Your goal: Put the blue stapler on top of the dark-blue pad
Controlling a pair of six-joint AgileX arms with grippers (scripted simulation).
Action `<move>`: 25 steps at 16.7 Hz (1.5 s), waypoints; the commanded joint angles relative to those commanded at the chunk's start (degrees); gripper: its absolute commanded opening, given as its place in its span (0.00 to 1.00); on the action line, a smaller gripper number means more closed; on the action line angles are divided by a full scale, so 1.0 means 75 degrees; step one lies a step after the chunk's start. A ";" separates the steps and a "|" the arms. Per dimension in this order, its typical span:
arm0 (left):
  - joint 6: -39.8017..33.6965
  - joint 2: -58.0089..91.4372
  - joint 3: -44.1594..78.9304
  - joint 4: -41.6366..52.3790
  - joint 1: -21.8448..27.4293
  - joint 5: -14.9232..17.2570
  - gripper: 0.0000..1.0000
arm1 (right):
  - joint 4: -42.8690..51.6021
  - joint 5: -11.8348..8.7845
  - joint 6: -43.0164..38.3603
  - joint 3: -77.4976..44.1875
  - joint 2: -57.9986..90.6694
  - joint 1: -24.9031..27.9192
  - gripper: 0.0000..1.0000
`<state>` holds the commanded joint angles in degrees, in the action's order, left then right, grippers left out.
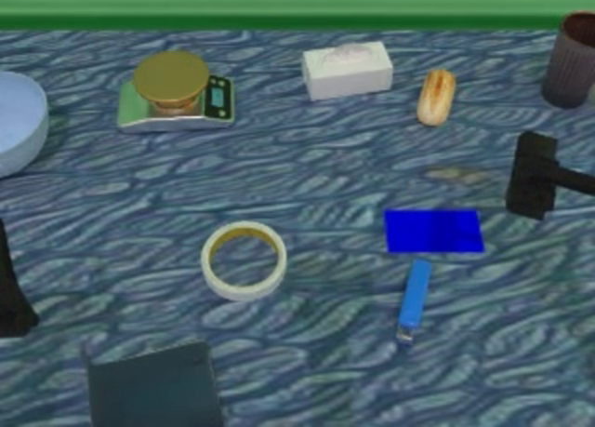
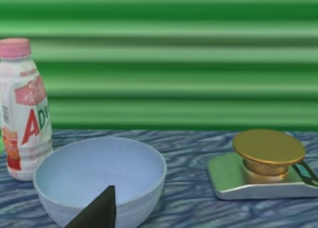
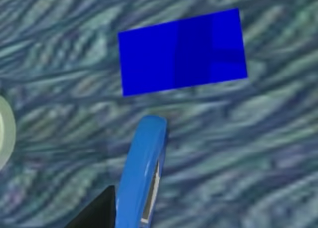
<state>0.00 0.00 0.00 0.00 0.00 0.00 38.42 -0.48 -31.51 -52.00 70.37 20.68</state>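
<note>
The blue stapler (image 1: 415, 300) lies flat on the table, a slim light-blue bar with its silver end toward the front edge. Its other end stops just short of the dark-blue pad (image 1: 434, 231), a thin royal-blue rectangle right of centre. My right gripper (image 1: 532, 178) hangs open to the right of the pad, holding nothing. Its wrist view looks down on the pad (image 3: 182, 51) and the stapler (image 3: 141, 173), with one dark finger (image 3: 99, 210) beside the stapler. My left gripper (image 1: 11, 297) is parked open at the left edge.
Along the back stand a scale (image 1: 177, 94), a white box (image 1: 347, 70), a bread roll (image 1: 436, 97) and a dark cup (image 1: 572, 60). A tape ring (image 1: 244, 260) lies mid-table, a dark teal slab (image 1: 153, 390) at the front left. A pale bowl (image 2: 99, 181) and a bottle (image 2: 25, 109) are at the left.
</note>
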 joint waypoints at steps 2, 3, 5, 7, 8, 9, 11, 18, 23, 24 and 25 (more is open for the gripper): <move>0.0000 0.0000 0.0000 0.0000 0.0000 0.0000 1.00 | 0.0804 -0.0016 -0.0644 -0.1049 0.1449 0.0429 1.00; 0.0000 0.0000 0.0000 0.0000 0.0000 0.0000 1.00 | 0.1176 -0.0024 -0.0948 -0.1548 0.2097 0.0629 1.00; 0.0000 0.0000 0.0000 0.0000 0.0000 0.0000 1.00 | 0.1842 -0.0036 -0.1507 -0.2477 0.3269 0.0992 1.00; 0.0000 0.0000 0.0000 0.0000 0.0000 0.0000 1.00 | 0.2388 -0.0040 -0.1986 -0.3285 0.4300 0.1294 1.00; 0.0000 0.0000 0.0000 0.0000 0.0000 0.0000 1.00 | 0.2612 -0.0039 -0.2188 -0.3630 0.4742 0.1419 1.00; 0.0000 0.0000 0.0000 0.0000 0.0000 0.0000 1.00 | 0.2802 -0.0038 -0.2363 -0.3929 0.5116 0.1527 1.00; 0.0000 0.0000 0.0000 0.0000 0.0000 0.0000 1.00 | 0.3071 -0.0035 -0.2616 -0.4370 0.5627 0.1683 1.00; 0.0000 0.0000 0.0000 0.0000 0.0000 0.0000 1.00 | 0.3141 -0.0035 -0.2713 -0.4523 0.5811 0.1713 1.00; 0.0000 0.0000 0.0000 0.0000 0.0000 0.0000 1.00 | 0.1960 -0.0029 -0.2732 -0.3866 0.6335 0.1753 1.00; 0.0000 0.0000 0.0000 0.0000 0.0000 0.0000 1.00 | 0.1595 -0.0028 -0.2743 -0.3678 0.6488 0.1760 1.00; 0.0000 0.0000 0.0000 0.0000 0.0000 0.0000 1.00 | 0.1246 -0.0027 -0.2754 -0.3494 0.6638 0.1767 1.00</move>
<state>0.00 0.00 0.00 0.00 0.00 0.00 47.76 -0.68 -52.16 -78.20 120.16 33.93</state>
